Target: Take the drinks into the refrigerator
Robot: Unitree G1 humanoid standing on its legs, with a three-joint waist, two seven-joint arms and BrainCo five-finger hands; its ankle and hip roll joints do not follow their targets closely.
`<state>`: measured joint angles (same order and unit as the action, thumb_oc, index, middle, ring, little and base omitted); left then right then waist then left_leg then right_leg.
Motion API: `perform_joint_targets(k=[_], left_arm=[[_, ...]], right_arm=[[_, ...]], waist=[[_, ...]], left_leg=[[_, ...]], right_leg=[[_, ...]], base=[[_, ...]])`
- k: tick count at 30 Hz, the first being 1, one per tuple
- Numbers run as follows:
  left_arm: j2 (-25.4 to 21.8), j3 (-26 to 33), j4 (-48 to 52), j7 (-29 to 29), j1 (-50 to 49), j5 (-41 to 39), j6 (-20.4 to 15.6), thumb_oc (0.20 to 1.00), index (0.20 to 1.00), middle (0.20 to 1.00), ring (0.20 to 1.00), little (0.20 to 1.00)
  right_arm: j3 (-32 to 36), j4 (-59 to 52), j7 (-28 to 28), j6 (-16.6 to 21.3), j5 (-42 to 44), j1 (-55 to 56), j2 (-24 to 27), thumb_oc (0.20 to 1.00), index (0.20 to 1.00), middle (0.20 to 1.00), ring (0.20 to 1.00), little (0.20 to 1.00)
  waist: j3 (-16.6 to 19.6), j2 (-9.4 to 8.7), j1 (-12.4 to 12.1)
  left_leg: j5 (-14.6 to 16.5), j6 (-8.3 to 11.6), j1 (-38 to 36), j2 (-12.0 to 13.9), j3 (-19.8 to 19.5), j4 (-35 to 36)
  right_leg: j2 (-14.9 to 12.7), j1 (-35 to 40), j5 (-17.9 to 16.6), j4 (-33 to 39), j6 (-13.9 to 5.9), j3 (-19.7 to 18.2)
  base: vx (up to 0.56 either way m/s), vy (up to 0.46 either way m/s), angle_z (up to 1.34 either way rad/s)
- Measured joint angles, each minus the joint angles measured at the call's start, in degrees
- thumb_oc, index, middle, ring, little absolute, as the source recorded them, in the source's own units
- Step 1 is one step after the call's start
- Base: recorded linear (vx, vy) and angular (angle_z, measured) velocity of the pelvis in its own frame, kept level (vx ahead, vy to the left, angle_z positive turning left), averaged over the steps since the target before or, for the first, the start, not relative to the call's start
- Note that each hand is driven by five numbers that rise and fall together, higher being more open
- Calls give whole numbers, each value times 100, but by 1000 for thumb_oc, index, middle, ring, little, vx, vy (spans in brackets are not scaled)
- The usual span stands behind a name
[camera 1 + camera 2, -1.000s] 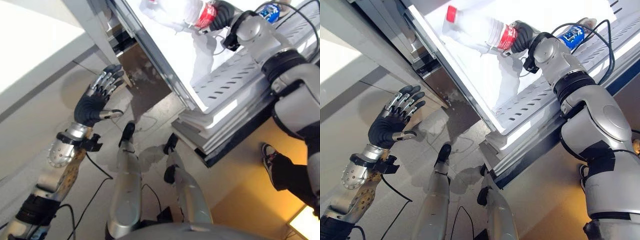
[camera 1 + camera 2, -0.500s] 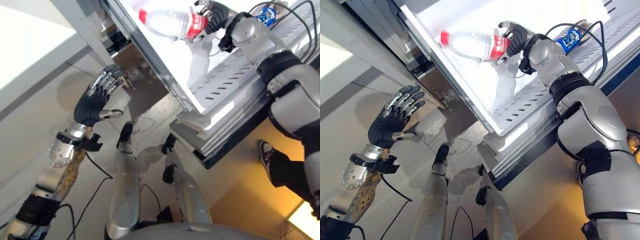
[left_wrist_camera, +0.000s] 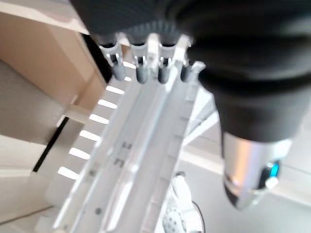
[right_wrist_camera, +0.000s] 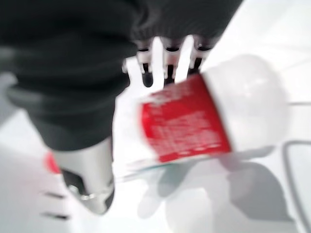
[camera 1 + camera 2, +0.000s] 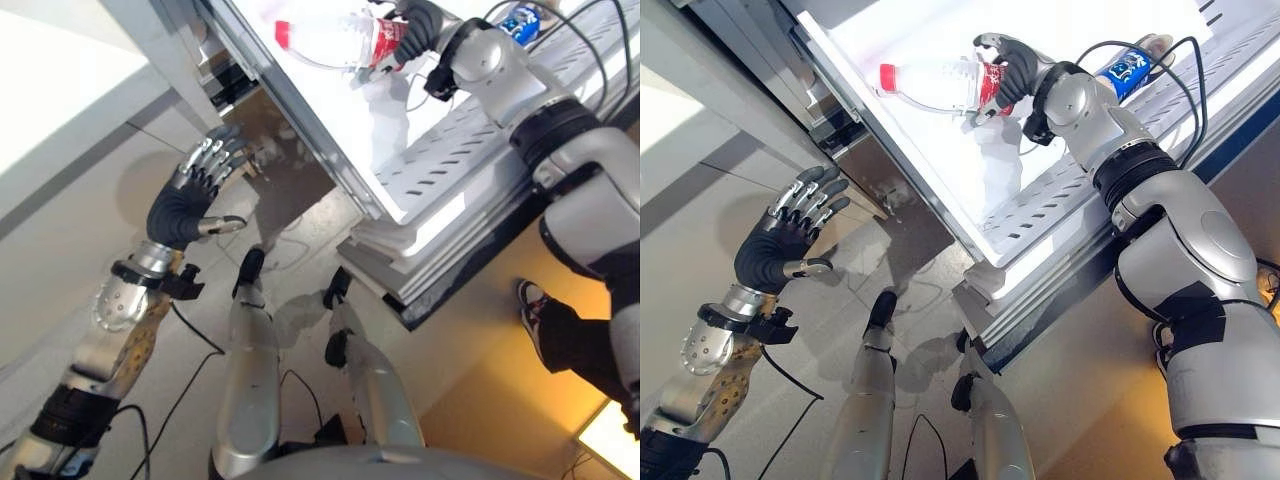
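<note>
My right hand (image 5: 1012, 62) reaches into the lit white refrigerator (image 5: 902, 150) and is open around a clear water bottle (image 5: 940, 85) with a red cap and a red label. The bottle lies almost level on the drawer floor, cap pointing away from the hand. In the right wrist view the red label (image 4: 184, 119) sits between the fingers and the thumb (image 4: 87, 179). A blue drink (image 5: 1127, 68) lies on the slotted shelf beyond my right wrist. My left hand (image 5: 190, 195) hangs open outside the refrigerator, fingers spread, holding nothing.
A white slotted shelf (image 5: 1065, 195) runs under my right arm, with the refrigerator's lower edge (image 5: 420, 270) jutting out below it. The grey frame (image 5: 290, 110) stands between my two hands. A person's shoe (image 5: 537, 305) is on the floor at the right.
My right hand has brought the bottle lower and further left inside the refrigerator, tipping it from slanted to nearly level. The left hand has stayed where it was.
</note>
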<state>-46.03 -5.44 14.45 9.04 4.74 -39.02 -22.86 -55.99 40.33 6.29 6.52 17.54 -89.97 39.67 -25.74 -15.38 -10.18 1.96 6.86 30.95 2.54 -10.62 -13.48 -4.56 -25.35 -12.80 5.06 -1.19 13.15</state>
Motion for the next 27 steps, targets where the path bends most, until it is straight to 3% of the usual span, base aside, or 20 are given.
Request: perform_joint_targets(k=[3,6,8,9,12,15,16,17,18,19,20,21,22,23,24,25,27], left_arm=[[-5,47,11,8,-9,1,-2,1000,1000,1000,1000,1000],[0,278,16,25,-220,3,1,1000,1000,1000,1000,1000],[7,407,23,70,-341,3,-1,1000,1000,1000,1000,1000],[8,490,18,113,-440,2,-2,1000,1000,1000,1000,1000],[37,585,21,233,-561,6,4,1000,1000,1000,1000,1000],[152,827,48,314,-725,9,0,1000,1000,1000,1000,1000],[265,950,50,331,-783,20,4,1000,1000,1000,1000,1000],[348,1062,73,345,-872,21,-3,1000,1000,1000,1000,1000],[474,1170,88,336,-958,60,0,1000,1000,1000,1000,1000],[540,1342,183,346,-1051,164,-2,1000,1000,1000,1000,1000],[585,1470,186,362,-1099,226,-2,1000,1000,1000,1000,1000],[608,1526,183,360,-1130,225,-2,1000,1000,1000,1000,1000],[660,1557,181,379,-1158,238,-1,1000,1000,1000,1000,1000],[774,1639,197,403,-1143,258,-7,1000,1000,1000,1000,1000],[842,1687,195,395,-1129,272,-6,1000,1000,1000,1000,1000],[928,1727,183,400,-1144,279,-4,1000,1000,1000,1000,1000],[975,1724,175,402,-1102,365,-3,1000,1000,1000,1000,1000]], right_arm=[[230,-845,26,154,356,157,547,1000,1000,1000,1000,1000],[899,-2197,31,294,623,784,1690,1000,1000,1000,1000,1000],[1623,-2832,29,384,704,1449,2315,1000,1000,1000,1000,1000],[2348,-3122,0,507,742,2103,2578,1000,1000,1000,1000,1000],[3622,-3506,-76,658,786,3537,2826,1000,1000,1000,1000,1000],[4886,-4138,-58,747,789,5003,2796,1000,1000,1000,1000,1000],[5599,-4407,-43,815,773,5953,2704,1000,1000,1000,1000,1000],[5830,-4476,-41,846,770,6287,2551,1000,1000,1000,1000,1000],[6397,-4529,-45,859,588,7093,2246,1000,1000,1000,1000,1000],[6843,-4589,-75,858,392,7800,1898,1000,1000,1000,1000,1000],[7142,-4598,-59,842,167,8428,1543,1000,1000,1000,1000,1000],[7137,-4579,-69,802,104,8593,1449,928,928,928,928,928],[7270,-4515,-25,863,9,8868,1216,777,777,777,777,777],[7601,-4473,-33,928,-137,9153,588,592,592,592,592,592],[7632,-4404,-73,874,-206,9273,328,495,495,495,495,495],[7517,-4334,-31,823,-406,9542,120,200,200,200,200,200],[7397,-4022,-12,852,-633,9618,-172,200,200,200,200,200]], waist=[[-2,2,-12],[-1,1,18],[-4,5,29],[-3,3,27],[5,-8,211],[20,-28,273],[22,-30,367],[21,-29,379],[27,-36,479],[24,-28,503],[62,-79,541],[79,-100,593],[101,-79,642],[111,-82,666],[113,-84,683],[118,-73,736],[131,-62,773]], left_leg=[[3,0,-263,-5,12,16],[13,-4,-578,-20,37,8],[21,-13,-742,-20,106,-4],[39,-23,-857,-32,123,-9],[95,-70,-1102,-63,248,-51],[77,-138,-1211,-142,358,-10],[79,-185,-1301,-182,450,28],[72,-223,-1357,-196,459,67],[89,-284,-1457,-180,567,102],[121,-328,-1496,-78,689,142],[177,-327,-1544,-159,731,112],[244,-338,-1557,-186,759,36],[307,-349,-1530,-184,805,-69],[356,-360,-1525,-182,824,-118],[360,-345,-1528,-182,834,-134],[393,-352,-1523,-183,871,-181],[411,-365,-1527,-188,874,-190]], right_leg=[[-12,257,1,-2,-1,-4],[-21,546,5,-36,-6,-31],[-33,654,15,-100,-16,-99],[-41,762,27,-109,-29,-127],[-76,965,96,-93,-100,-331],[-129,968,109,-68,-120,-535],[-162,972,153,-67,-191,-654],[-185,1021,224,-22,-288,-648],[-194,1057,411,6,-537,-692],[-168,1009,514,-221,-606,-665],[-152,1021,392,-482,-465,-686],[-154,1049,324,-438,-282,-744],[-146,1056,304,-399,-251,-796],[-146,1070,300,-369,-255,-807],[-146,1086,297,-356,-257,-810],[-149,1087,276,-354,-239,-828],[-159,1091,268,-359,-246,-817]], base=[[-8,22,0],[-12,28,-3],[1,62,-13],[11,47,-8],[16,94,-16],[23,87,-33],[22,77,-29],[20,78,-52],[11,63,-48],[19,53,-50],[2,51,-32],[-1,58,-24],[-19,48,-20],[-5,26,-16],[-3,21,-13],[-7,13,-7],[-27,11,-4]])
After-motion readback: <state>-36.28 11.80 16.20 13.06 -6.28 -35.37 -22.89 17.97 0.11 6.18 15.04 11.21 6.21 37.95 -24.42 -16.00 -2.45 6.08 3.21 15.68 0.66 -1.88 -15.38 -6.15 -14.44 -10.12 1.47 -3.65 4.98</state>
